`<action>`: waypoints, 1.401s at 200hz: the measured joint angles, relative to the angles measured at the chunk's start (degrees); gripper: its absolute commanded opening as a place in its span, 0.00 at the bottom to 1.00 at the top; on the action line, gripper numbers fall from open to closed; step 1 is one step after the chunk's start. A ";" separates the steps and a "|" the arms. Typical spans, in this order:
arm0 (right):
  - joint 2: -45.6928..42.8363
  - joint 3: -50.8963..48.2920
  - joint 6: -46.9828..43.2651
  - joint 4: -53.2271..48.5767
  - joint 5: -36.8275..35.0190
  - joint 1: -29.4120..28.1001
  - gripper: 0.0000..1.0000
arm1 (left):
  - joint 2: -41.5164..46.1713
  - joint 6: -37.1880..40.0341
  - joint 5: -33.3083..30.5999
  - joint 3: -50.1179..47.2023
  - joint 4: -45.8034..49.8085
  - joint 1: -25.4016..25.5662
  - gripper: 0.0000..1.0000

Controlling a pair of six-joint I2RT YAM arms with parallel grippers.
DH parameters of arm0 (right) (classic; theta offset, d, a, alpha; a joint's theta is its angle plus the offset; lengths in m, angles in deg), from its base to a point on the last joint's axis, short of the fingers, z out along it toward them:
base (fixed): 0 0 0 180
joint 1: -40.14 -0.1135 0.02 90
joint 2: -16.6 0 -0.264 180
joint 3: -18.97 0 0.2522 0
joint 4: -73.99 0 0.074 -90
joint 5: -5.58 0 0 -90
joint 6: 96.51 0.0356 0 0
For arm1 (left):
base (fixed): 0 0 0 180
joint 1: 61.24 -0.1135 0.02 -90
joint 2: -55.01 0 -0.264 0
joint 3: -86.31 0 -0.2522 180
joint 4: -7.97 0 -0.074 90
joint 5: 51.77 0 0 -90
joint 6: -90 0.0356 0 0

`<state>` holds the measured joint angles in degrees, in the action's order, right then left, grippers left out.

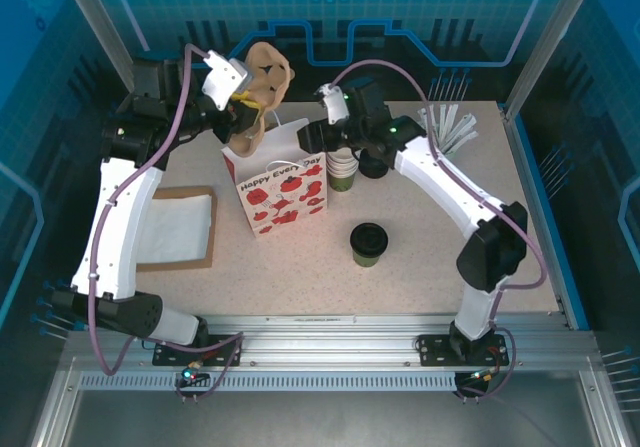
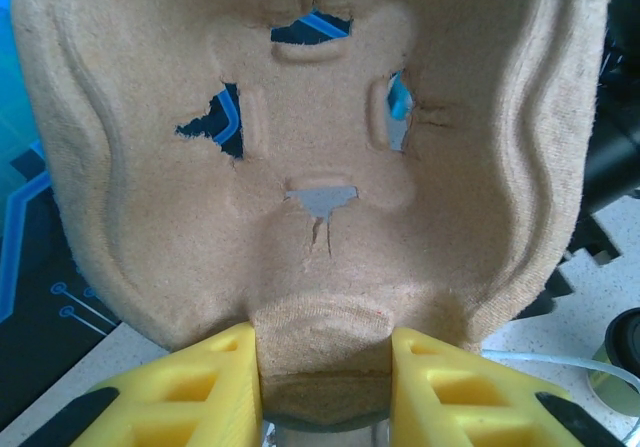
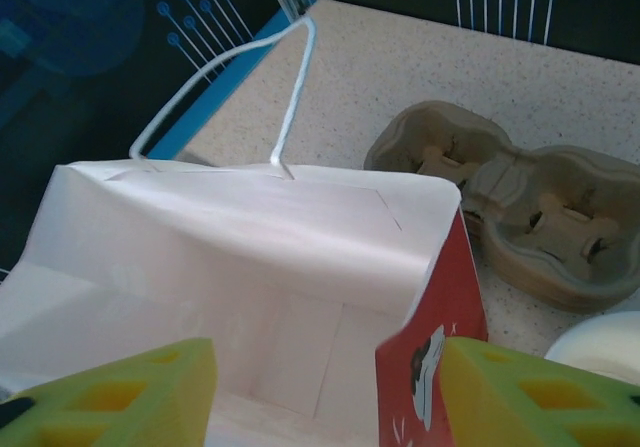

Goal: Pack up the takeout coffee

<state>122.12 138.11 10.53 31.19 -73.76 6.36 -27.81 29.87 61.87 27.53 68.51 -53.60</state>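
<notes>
We see the left gripper clamped on a tan moulded-pulp cup carrier, near the open top of a white paper bag printed with red poppies. The right gripper gapes wide at the bag's rim. The olive-green, black-lidded takeout coffee stands upright on the speckled beige table, right of the bag.

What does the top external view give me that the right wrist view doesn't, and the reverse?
Top external: the takeout coffee, lidded, standing apart from the bag; the stack of lidless cups; the left gripper holding a pulp carrier aloft. Right wrist: the bag's white inside, and a two-cup tray lying flat on the table. Both: the bag's red print.
</notes>
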 measured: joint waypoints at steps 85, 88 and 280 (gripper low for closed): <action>3.98 4.87 -1.95 -6.14 -6.21 -0.74 0.25 | -0.31 0.00 2.89 -3.10 -1.29 -0.31 0.33; 3.98 4.87 -1.95 -6.19 -6.27 -0.74 0.24 | -0.35 0.02 3.06 -3.21 -1.33 -0.31 0.32; 4.00 4.90 -1.60 -6.51 -7.23 -0.72 0.13 | -5.42 7.37 5.60 -5.46 0.85 -0.81 0.30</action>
<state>126.12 143.01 8.94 24.68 -81.00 5.64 -33.23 37.23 67.46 22.06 69.36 -54.41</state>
